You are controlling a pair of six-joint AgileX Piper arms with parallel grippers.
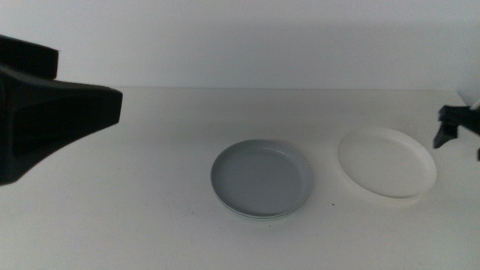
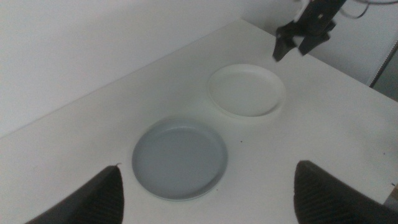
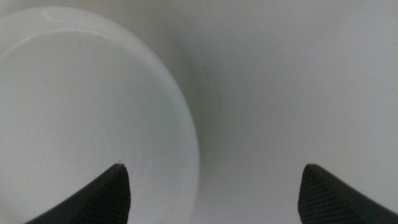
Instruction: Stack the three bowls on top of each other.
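Observation:
The pale grey bowl sits at the table's middle. A thin mint green rim shows under its front edge, so it rests in the mint green bowl. The white bowl stands alone to its right, apart from the pair. My left gripper is open and empty, raised high at the left. Its wrist view shows the grey bowl and the white bowl far below. My right gripper is open and empty, just right of the white bowl and above its edge.
The white table meets a white wall at the back. In the left wrist view the right gripper hangs beyond the white bowl, near the table's far edge.

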